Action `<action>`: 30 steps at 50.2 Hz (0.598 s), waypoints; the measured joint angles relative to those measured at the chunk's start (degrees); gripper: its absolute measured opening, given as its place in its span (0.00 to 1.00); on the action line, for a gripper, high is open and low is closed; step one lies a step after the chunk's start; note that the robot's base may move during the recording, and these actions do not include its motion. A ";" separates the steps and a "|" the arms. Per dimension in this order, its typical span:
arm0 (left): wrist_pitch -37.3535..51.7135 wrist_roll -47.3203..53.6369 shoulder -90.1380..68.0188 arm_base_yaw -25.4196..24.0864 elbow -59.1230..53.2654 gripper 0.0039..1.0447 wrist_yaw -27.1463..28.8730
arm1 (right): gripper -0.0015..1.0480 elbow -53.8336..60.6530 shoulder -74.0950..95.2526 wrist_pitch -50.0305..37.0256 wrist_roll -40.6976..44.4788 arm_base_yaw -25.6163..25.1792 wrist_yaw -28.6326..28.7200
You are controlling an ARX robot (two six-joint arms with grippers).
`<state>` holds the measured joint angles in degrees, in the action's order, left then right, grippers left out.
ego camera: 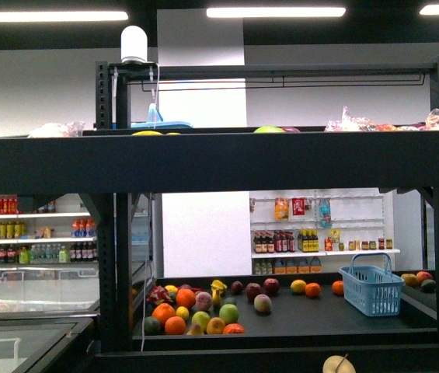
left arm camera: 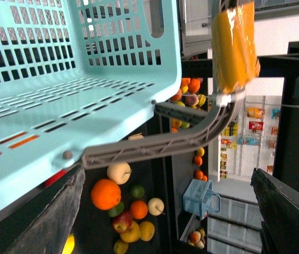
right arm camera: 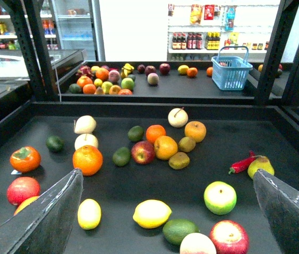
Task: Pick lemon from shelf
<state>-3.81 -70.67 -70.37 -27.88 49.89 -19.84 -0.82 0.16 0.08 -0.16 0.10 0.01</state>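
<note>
In the right wrist view the lemon point(right arm camera: 152, 213), bright yellow with pointed ends, lies on the black tray of the shelf point(right arm camera: 276, 138) near the tray's front. My right gripper point(right arm camera: 166, 172) hangs open above that tray, and the lemon sits between the lines of its fingers point(right arm camera: 48, 217), farther from the camera than the tips. A second yellow oval fruit point(right arm camera: 89, 213) lies beside the lemon. My left gripper point(left arm camera: 167, 172) is open and empty, right up against a light blue basket point(left arm camera: 59, 79). The front view shows the shelf point(ego camera: 219, 159) but neither gripper.
Round the lemon lie a lime point(right arm camera: 180, 230), a green apple point(right arm camera: 220, 197), a red apple point(right arm camera: 229, 237), an orange point(right arm camera: 88, 160) and a red chilli point(right arm camera: 242, 163). The basket's grey handle point(left arm camera: 181, 137) crosses the left wrist view. A blue basket point(ego camera: 371, 289) stands on a farther rack.
</note>
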 joint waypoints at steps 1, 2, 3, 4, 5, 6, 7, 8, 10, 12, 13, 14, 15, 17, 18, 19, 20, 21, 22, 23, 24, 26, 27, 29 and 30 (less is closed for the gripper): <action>-0.22 -0.15 -1.09 0.00 1.16 0.93 0.20 | 0.93 0.00 0.00 0.00 0.00 0.00 0.00; -0.59 -0.35 -2.16 0.02 2.38 0.93 0.35 | 0.93 0.00 0.00 0.00 0.00 0.00 0.00; -0.76 -0.46 -2.64 0.04 2.97 0.93 0.37 | 0.93 0.00 0.00 0.00 0.00 0.00 0.00; -1.05 -0.59 -3.65 0.11 4.04 0.93 0.46 | 0.93 0.00 0.00 0.00 0.00 0.00 -0.02; -1.25 -0.61 -4.59 0.17 5.03 0.93 0.59 | 0.93 0.00 0.00 0.00 0.00 0.00 0.00; -1.40 -0.68 -5.53 0.28 6.01 0.93 0.66 | 0.93 0.00 0.00 0.00 0.00 0.00 -0.02; -1.77 -0.76 -6.91 0.35 7.50 0.93 0.92 | 0.93 0.00 0.00 0.00 0.00 0.00 -0.02; -2.29 -0.79 -8.22 0.39 8.85 0.93 1.20 | 0.93 0.00 0.00 0.00 0.00 0.00 -0.02; -3.30 -0.87 -10.75 0.37 11.30 0.93 1.46 | 0.93 0.00 0.00 0.00 0.00 0.00 0.00; -4.15 -0.81 -12.76 0.04 13.14 0.93 1.79 | 0.93 0.00 0.00 0.00 0.00 0.00 -0.02; -4.57 -0.79 -13.53 -0.11 13.84 0.93 1.84 | 0.93 0.00 0.00 0.00 0.00 0.00 0.00; -5.01 -0.79 -14.27 -0.33 14.53 0.93 1.81 | 0.93 0.00 0.00 0.00 0.00 0.00 0.00; -5.29 -0.74 -14.95 -0.52 15.21 0.93 1.84 | 0.93 0.00 0.00 0.00 0.00 0.00 -0.02; -5.62 -0.68 -16.28 -1.03 16.46 0.93 1.88 | 0.93 0.00 0.00 0.00 0.00 0.00 -0.02; -5.70 -0.61 -16.92 -1.29 17.07 0.93 1.86 | 0.93 0.00 0.00 0.00 0.00 0.00 0.00; -5.88 -0.50 -17.55 -1.55 17.77 0.93 1.88 | 0.93 0.00 0.00 0.00 0.00 0.00 0.00; -6.08 -0.48 -18.21 -1.86 18.49 0.93 1.88 | 0.93 0.00 0.00 0.00 0.00 0.00 0.00; -6.12 -0.46 -18.47 -1.97 18.82 0.93 1.88 | 0.93 0.00 0.00 0.00 0.00 0.00 0.00; -6.27 -0.33 -19.12 -2.25 19.58 0.93 1.97 | 0.93 0.00 0.00 0.00 0.00 0.00 -0.02; -6.49 -0.24 -19.78 -2.51 20.35 0.93 1.99 | 0.93 0.00 0.00 0.00 0.00 0.00 0.00; -6.75 0.00 -20.72 -2.82 21.51 0.93 2.10 | 0.93 0.00 0.00 0.00 0.00 0.00 -0.02; -7.15 0.35 -21.97 -3.10 23.04 0.93 2.36 | 0.93 0.00 0.00 0.00 0.00 0.00 -0.02; -7.37 0.50 -22.60 -3.23 23.82 0.93 2.49 | 0.93 0.00 0.00 0.00 0.00 0.00 0.00; -8.07 0.83 -24.37 -3.39 25.94 0.93 3.02 | 0.93 0.00 0.00 0.00 0.00 0.00 0.00; -8.24 0.87 -24.87 -3.41 26.49 0.93 3.23 | 0.93 0.00 0.00 0.00 0.00 0.00 0.00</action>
<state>-12.05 -69.80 -95.24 -31.29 76.38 -16.60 -0.82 0.16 0.08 -0.16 0.10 0.01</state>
